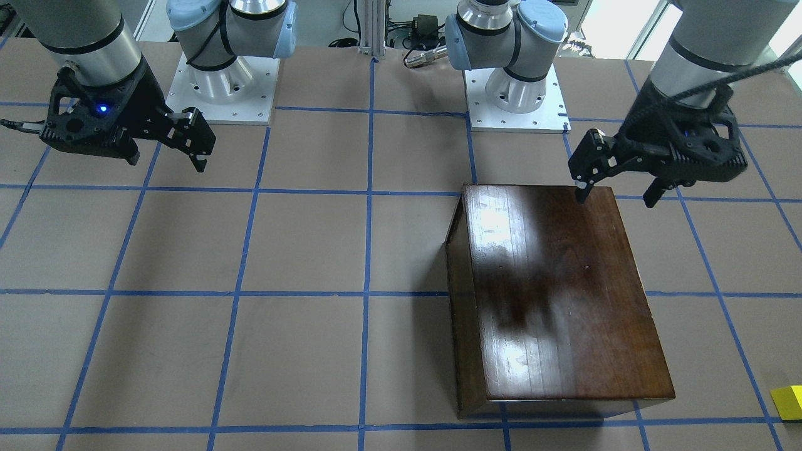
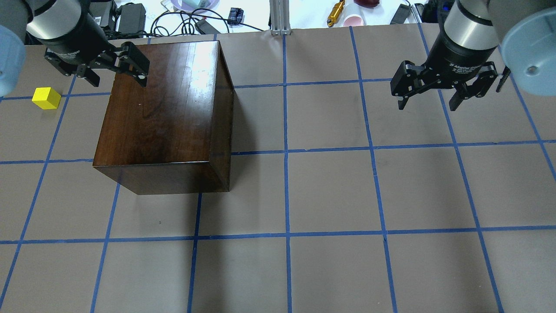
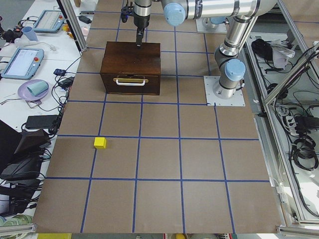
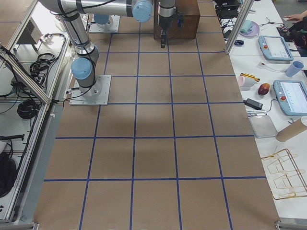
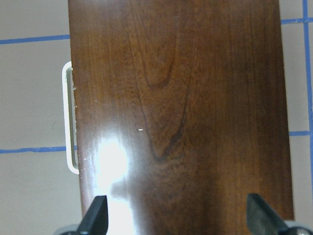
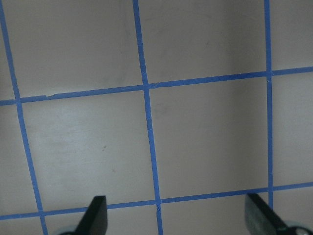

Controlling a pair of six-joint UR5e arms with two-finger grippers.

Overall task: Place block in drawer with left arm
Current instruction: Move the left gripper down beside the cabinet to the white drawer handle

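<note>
The yellow block (image 2: 46,98) lies on the table to the left of the dark-brown box (image 2: 169,108); it also shows in the front view (image 1: 788,401) and the left side view (image 3: 100,143). The drawer is shut in the box; its front panel and metal pull (image 3: 131,82) face the block's side. The pull shows at the box's edge in the left wrist view (image 5: 68,122). My left gripper (image 2: 116,80) hangs open and empty above the box top (image 1: 557,288). My right gripper (image 2: 428,104) is open and empty over bare table, far from the box.
The table (image 2: 330,195) is brown with a blue tape grid. Both arm bases (image 1: 517,94) stand at the robot's edge. Cables, cups and tools (image 2: 195,17) lie beyond the far edge. Tablets and bowls (image 3: 30,59) sit on a side bench.
</note>
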